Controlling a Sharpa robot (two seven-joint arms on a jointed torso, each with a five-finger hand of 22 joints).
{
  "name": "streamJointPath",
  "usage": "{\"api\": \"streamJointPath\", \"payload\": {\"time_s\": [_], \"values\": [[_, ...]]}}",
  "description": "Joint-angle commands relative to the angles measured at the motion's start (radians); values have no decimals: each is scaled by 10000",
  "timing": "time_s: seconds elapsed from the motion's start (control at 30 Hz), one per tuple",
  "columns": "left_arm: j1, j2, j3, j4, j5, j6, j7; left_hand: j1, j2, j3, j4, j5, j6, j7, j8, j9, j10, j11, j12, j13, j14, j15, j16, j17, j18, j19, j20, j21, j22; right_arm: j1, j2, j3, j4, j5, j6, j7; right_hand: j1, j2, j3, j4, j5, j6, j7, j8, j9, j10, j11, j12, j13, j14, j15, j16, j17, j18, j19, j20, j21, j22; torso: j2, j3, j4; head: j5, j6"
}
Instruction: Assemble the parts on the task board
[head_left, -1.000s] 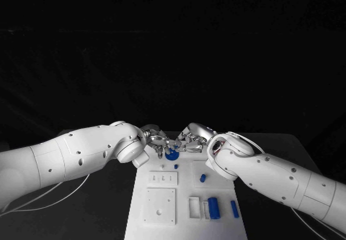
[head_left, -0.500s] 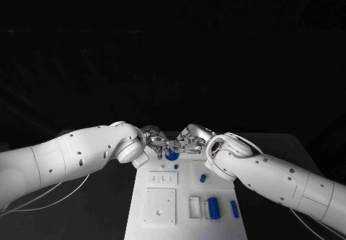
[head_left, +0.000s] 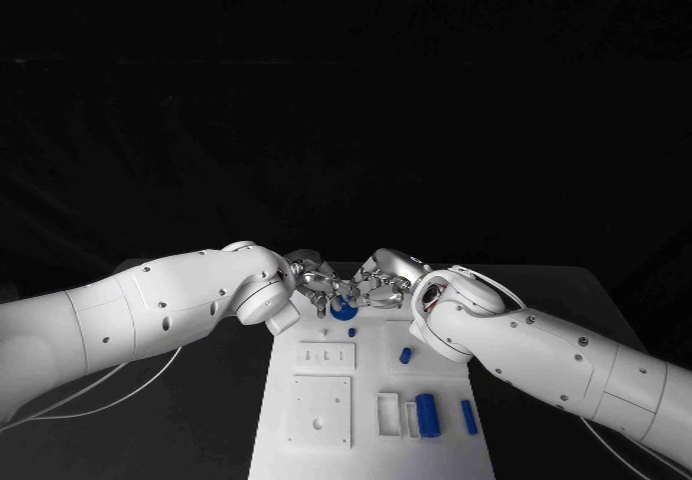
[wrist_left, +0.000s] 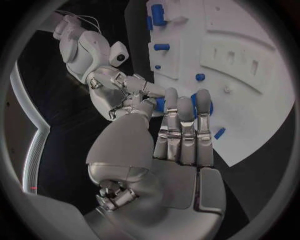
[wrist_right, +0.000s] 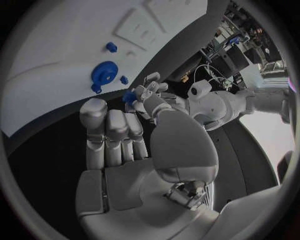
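At the far end of the white task board (head_left: 277, 440) my two hands meet fingertip to fingertip. The left hand (head_left: 310, 279) pinches a small blue part (wrist_right: 129, 96) at its fingertips. The right hand (head_left: 384, 284) hovers just across from it with nothing visible in its fingers. Right below both hands a round blue part (head_left: 343, 311) lies on the board, also seen as a disc (wrist_right: 104, 73) in the right wrist view. In the left wrist view the left hand (wrist_left: 181, 135) has its fingers stretched over the board, and the right hand (wrist_left: 125, 90) faces them.
A small blue peg (head_left: 351, 332) and a short blue piece (head_left: 405, 354) lie mid-board. Two blue cylinders (head_left: 427, 412) (head_left: 469, 416) rest near the board's front right. White raised blocks (head_left: 320, 410) occupy the board's left side. Black table surrounds the board.
Both hands stay together over the round blue part; the right arm has crept slightly toward the left hand.
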Motion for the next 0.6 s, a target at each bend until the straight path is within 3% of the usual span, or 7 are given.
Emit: {"api": "streamJointPath", "payload": {"time_s": [0.03, 0.13, 0.27, 0.37, 0.43, 0.5, 0.6], "values": [[11, 55, 4, -36, 74, 146, 144, 253, 265, 478, -416, 240, 0, 30, 74, 207, 165, -22, -125, -98, -21, -2, -41, 6, 75, 1, 7, 1, 88, -5, 22, -7, 20, -28, 138, 40, -65, -50, -7, 57, 54, 44, -15, 23, 13, -21, -71, -54, -12, 19, -49, -66, -5, -31, 584, -61, 16, 898, -4, 1, -5, 10, -17], [9, 65, 0, -58, 104, 131, 144, 108, 274, 719, -594, 321, 25, 29, 71, 385, 260, -31, -203, -179, 9, -9, -36, 29, 95, -19, 4, 40, 214, -5, 18, -7, 12, -28, 128, 28, -65, -50, -7, 57, 54, 44, -15, 23, 13, -21, -71, -54, -12, 19, -49, -66, -5, -31, 584, -61, 16, 898, -5, -5, -18, 1, -18], [7, 70, -2, -59, 122, 104, 141, -28, 200, 905, -788, 724, 118, 6, 77, 602, 364, -61, -229, -208, 66, -39, 7, 80, 115, 10, -26, 89, 358, -5, 14, -8, -11, -28, 97, 0, -70, -98, -17, 69, 45, -30, 5, 16, -1, -66, -59, -120, -52, 19, -45, -74, -8, -28, 582, -60, 16, 899, -4, -3, -4, -9, -24], [6, 64, -3, -43, 130, 59, 132, -109, 170, 983, -863, 889, 173, -12, 83, 734, 431, -82, -217, -200, 110, -61, 54, 121, 124, 41, -46, 119, 433, -5, 8, -8, -32, -28, 73, -26, -159, -257, -62, 149, -49, -411, 104, 6, -56, -169, 2, -287, -161, 13, -9, -108, -33, -5, 573, -38, -36, 886, -8, -2, 2, -14, -25], [5, 42, -3, -26, 146, -2, 111, -232, 151, 1109, -973, 996, 203, -23, 73, 931, 481, -99, -206, -170, 125, -78, 97, 184, 125, 53, -65, 133, 559, -5, -12, -8, -38, -28, 16, -56, -292, -460, -229, 304, -11, -984, 259, 19, -69, -306, 105, -422, -244, 5, 56, -125, -45, 38, 568, 1, -32, 890, -12, -10, -3, -19, -41], [5, 10, -4, -9, 157, -64, 77, -325, 77, 1169, -1062, 1295, 268, -49, 83, 1049, 546, -125, -178, -136, 173, -103, 138, 232, 134, 93, -86, 146, 652, -5, -50, -8, -21, -24, -55, -59, -165, -569, -648, 656, 23, -1450, 389, 36, -23, -456, 201, -457, -310, -9, 132, -143, -59, 174, 565, 132, -37, 910, -10, -7, -11, -27, -37], [4, -49, -4, 30, 120, -177, -39, -377, -49, 1225, -1144, 1858, 409, -82, 91, 1087, 639, -160, -142, -113, 237, -144, 191, 273, 143, 162, -123, 159, 705, -6, -179, -8, 33, 46, -128, -17, -64, -685, -1023, 902, 73, -1810, 440, 31, -48, -543, 260, -490, -400, -27, 184, -157, -75, 219, 558, 183, -70, 911, -7, -5, -13, -14, -21]]}}
